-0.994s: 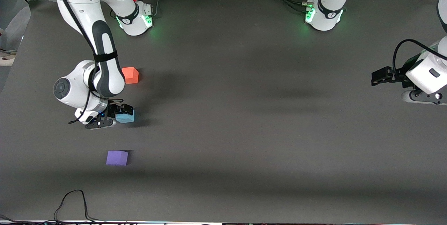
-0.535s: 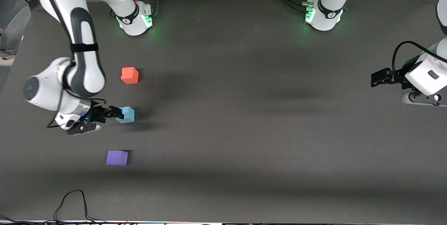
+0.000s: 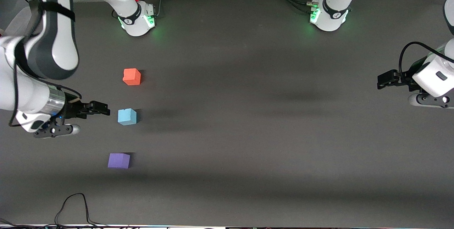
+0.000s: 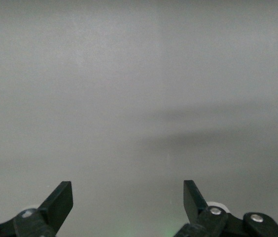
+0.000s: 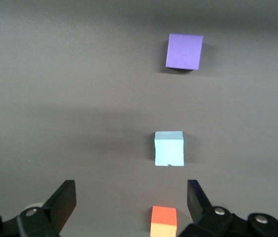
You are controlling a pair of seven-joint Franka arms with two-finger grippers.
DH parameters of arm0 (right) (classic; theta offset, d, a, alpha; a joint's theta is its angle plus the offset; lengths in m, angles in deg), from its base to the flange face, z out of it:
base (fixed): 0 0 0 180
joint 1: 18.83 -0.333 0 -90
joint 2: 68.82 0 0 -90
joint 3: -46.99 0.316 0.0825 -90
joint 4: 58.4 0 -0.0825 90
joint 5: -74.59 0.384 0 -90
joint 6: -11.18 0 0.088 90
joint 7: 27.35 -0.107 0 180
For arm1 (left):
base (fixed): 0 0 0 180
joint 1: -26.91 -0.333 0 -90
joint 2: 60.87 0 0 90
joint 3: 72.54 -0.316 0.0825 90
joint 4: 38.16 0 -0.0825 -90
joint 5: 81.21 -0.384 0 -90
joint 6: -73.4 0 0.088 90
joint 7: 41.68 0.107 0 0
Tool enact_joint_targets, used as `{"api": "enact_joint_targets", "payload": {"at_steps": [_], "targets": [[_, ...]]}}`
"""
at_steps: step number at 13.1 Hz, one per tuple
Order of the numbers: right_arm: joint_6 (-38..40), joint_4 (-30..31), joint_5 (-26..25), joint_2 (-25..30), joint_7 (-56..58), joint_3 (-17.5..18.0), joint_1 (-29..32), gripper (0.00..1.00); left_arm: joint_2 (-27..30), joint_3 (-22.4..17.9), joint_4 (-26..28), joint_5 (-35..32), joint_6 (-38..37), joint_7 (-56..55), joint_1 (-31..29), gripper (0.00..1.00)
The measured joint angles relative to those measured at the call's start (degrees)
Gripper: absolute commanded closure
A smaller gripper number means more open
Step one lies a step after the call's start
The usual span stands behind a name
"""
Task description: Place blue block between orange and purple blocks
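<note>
The light blue block (image 3: 127, 116) sits on the dark table between the orange block (image 3: 132, 76) and the purple block (image 3: 118, 160), the orange one farther from the front camera, the purple one nearer. All three show in the right wrist view: blue (image 5: 169, 148), orange (image 5: 163, 221), purple (image 5: 184, 51). My right gripper (image 3: 101, 108) is open and empty, raised beside the blue block, apart from it toward the right arm's end. My left gripper (image 3: 385, 79) is open and empty, waiting at the left arm's end; its wrist view shows only bare table.
A black cable (image 3: 72, 204) loops on the table near the front edge. The arm bases (image 3: 138, 17) stand along the table edge farthest from the camera.
My right gripper has drawn back from the blue block toward the right arm's end, rising. The blue block stays where it was. The left arm has not moved.
</note>
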Motion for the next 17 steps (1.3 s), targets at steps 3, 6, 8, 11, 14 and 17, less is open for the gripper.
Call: {"api": "enact_joint_targets", "payload": {"at_steps": [3,6,8,11,14,17], "targets": [[1.51,-0.01,-5.41,7.08,-1.23,16.67,16.29,0.0,0.0,-0.01,-0.02,0.0,0.01,0.0,0.0,0.0],[1.96,1.42,-9.96,11.92,-1.38,27.44,27.91,0.0,-0.02,-0.01,-0.04,0.0,0.02,0.0,0.0,0.0],[2.01,3.68,-11.45,14.44,-2.15,32.16,31.73,0.0,-0.02,-0.02,-0.04,0.0,0.02,0.0,0.0,0.0],[1.98,5.9,-12.13,16.41,-4.21,36.52,33.62,0.0,-0.02,-0.04,-0.05,0.0,0.05,0.0,0.0,0.0],[1.98,6.39,-12.5,17.09,-5.07,37.66,33.8,0.0,-0.03,-0.05,-0.05,0.0,0.05,0.0,0.0,0.0],[1.96,6.44,-14.3,17.08,-5.1,37.69,33.8,0.0,-0.03,-0.05,-0.05,-0.02,0.27,0.0,0.0,0.0]]}}
